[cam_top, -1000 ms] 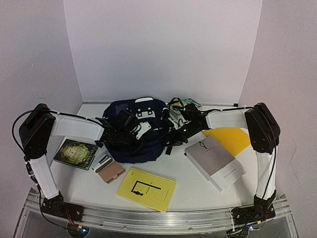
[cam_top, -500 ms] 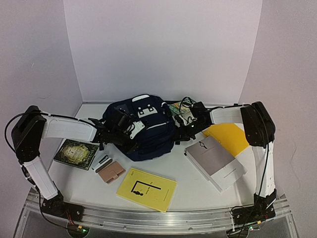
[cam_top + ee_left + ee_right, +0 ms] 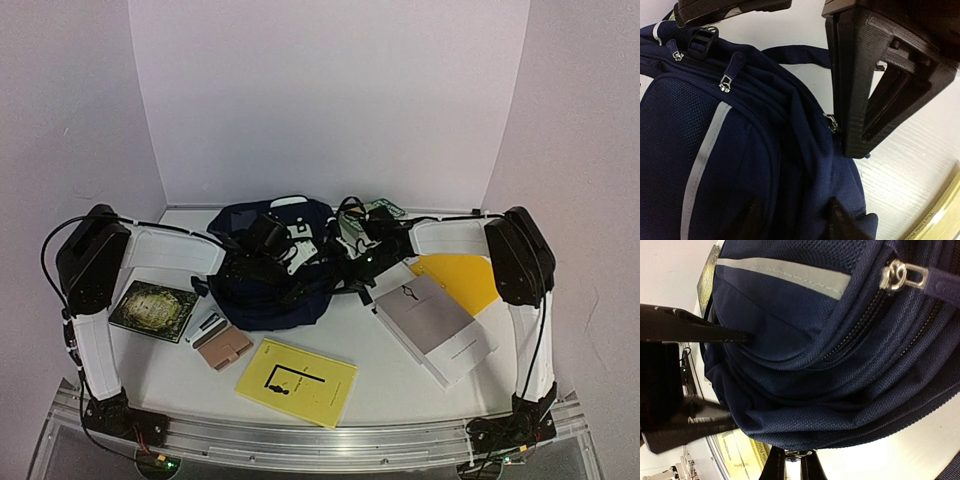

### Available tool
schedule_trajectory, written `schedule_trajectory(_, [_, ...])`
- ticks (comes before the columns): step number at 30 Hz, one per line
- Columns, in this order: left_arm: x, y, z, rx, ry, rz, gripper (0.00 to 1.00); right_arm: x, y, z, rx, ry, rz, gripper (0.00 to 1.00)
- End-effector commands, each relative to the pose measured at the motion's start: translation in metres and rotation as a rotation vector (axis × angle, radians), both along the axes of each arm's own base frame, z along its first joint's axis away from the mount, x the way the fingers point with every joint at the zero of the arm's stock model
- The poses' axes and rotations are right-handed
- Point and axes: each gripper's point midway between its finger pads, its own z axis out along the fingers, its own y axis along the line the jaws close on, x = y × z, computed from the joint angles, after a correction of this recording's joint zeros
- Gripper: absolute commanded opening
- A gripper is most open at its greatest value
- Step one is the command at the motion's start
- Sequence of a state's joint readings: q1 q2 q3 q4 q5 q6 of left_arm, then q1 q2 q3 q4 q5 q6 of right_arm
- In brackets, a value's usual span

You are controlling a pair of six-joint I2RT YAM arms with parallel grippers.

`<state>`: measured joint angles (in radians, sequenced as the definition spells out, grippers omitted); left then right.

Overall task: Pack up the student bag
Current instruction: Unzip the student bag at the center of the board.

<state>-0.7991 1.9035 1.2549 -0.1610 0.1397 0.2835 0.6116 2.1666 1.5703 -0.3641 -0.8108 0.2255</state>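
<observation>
The student bag [image 3: 275, 290] lies at mid-table, dark navy with a grey stripe [image 3: 702, 155], and both grippers are at it. My left gripper [image 3: 262, 268] is over its left part. In the left wrist view that gripper [image 3: 796, 220] stands open, its fingertips apart over folded fabric. My right gripper [image 3: 345, 270] is at the bag's right edge. In the right wrist view it [image 3: 792, 466] is shut on a metal zipper pull [image 3: 799, 455] at the bag's [image 3: 840, 340] lower seam. Other zipper pulls [image 3: 727, 82] hang free.
A yellow booklet [image 3: 296, 381] lies in front of the bag, with a pink wallet [image 3: 223, 348] and a dark green book [image 3: 153, 309] at front left. A grey-white book [image 3: 432, 325] and a yellow folder [image 3: 465, 280] lie to the right. White walls close in the back and sides.
My left gripper has opened and moved further onto the bag. The bag swung right and came back. The right gripper has kept its hold at the bag's edge.
</observation>
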Motion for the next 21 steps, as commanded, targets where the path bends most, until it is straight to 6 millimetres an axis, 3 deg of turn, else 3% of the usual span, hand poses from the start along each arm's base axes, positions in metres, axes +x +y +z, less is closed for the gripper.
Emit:
schedule_trajectory(1, [-0.008,0.0,0.002,0.01,0.027,-0.029,0.11,0.013,-0.004,0.034,0.045,-0.081,-0.008,0.0])
schedule_trajectory(4, [-0.013,0.016,0.001,0.042,0.011,0.0,0.0,0.031,-0.023,0.023,0.023,-0.078,-0.05,0.0])
schedule_trajectory(9, [-0.015,0.038,0.012,0.055,-0.038,0.04,0.0,0.061,-0.054,-0.005,-0.052,-0.089,-0.107,0.0])
schedule_trajectory(14, [-0.013,0.052,0.02,0.05,-0.058,0.064,0.0,0.09,-0.061,-0.02,-0.101,-0.113,-0.15,0.0])
schedule_trajectory(21, [-0.019,0.06,0.015,0.062,-0.042,0.063,0.0,0.143,-0.065,-0.008,-0.119,-0.197,-0.258,0.0])
